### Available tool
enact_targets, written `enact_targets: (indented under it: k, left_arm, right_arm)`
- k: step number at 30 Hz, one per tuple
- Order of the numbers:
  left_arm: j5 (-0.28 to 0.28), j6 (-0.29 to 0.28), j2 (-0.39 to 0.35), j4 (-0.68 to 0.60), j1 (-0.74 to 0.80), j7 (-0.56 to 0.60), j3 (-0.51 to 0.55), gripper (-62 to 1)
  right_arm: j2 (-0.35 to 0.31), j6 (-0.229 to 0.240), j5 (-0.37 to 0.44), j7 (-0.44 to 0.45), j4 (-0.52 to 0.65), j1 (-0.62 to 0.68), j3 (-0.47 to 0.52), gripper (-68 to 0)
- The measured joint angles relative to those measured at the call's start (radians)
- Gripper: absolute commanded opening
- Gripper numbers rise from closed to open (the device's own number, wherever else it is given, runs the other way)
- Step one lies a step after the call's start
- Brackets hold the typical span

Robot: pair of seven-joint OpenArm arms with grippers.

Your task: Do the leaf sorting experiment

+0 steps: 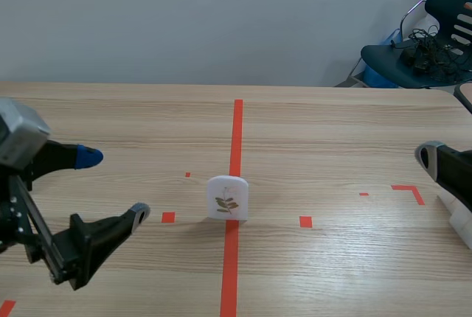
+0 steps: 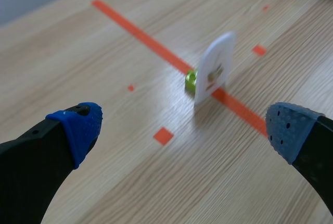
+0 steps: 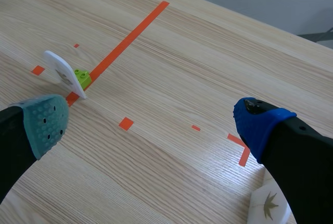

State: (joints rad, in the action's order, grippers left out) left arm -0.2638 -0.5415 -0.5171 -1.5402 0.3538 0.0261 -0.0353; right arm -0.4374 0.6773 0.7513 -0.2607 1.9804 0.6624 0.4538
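Wood-grain table [image 1: 332,125], matte. Left gripper [image 1: 114,184] spread wide, empty; right gripper [image 3: 151,122] same, thick white leaf block [image 3: 268,206] beside it. Farther ahead, between both: rounded white leaf card [image 1: 227,199] upright on centre tape, green brick [image 2: 191,80] touching behind.

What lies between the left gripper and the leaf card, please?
Only bare table and a tape square separate the left gripper from the card; the left wrist view shows it.
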Motion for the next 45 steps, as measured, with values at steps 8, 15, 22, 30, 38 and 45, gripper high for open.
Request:
enact_targets:
  k: [8, 15, 22, 30, 38, 45]
  left_arm:
    - [0.183, 0.01, 0.089, 0.426, -0.293, 0.164, -0.227, 1.4]
    - [0.279, 0.086, 0.206, 0.607, -0.477, 0.208, -0.429, 1.4]
    - [0.32, 0.112, 0.25, 0.654, -0.544, 0.234, -0.505, -11.3]
    - [0.32, 0.112, 0.243, 0.652, -0.534, 0.233, -0.505, -46.5]
    - [0.264, 0.078, 0.23, 0.594, -0.515, 0.202, -0.497, -56.9]
    - [-0.011, 0.07, 0.163, 0.182, -0.357, 0.032, -0.334, -56.8]
  right_arm:
    - [0.0, 0.0, 0.0, 0.0, 0.0, 0.0, 0.0, 0.4]
    - [0.0, 0.0, 0.0, 0.0, 0.0, 0.0, 0.0, 0.4]
    - [0.0, 0.0, 0.0, 0.0, 0.0, 0.0, 0.0, 0.4]
    - [0.0, 0.0, 0.0, 0.0, 0.0, 0.0, 0.0, 0.4]
    - [0.0, 0.0, 0.0, 0.0, 0.0, 0.0, 0.0, 0.4]
    - [0.0, 0.0, 0.001, 0.0, 0.0, 0.0, 0.0, 0.4]
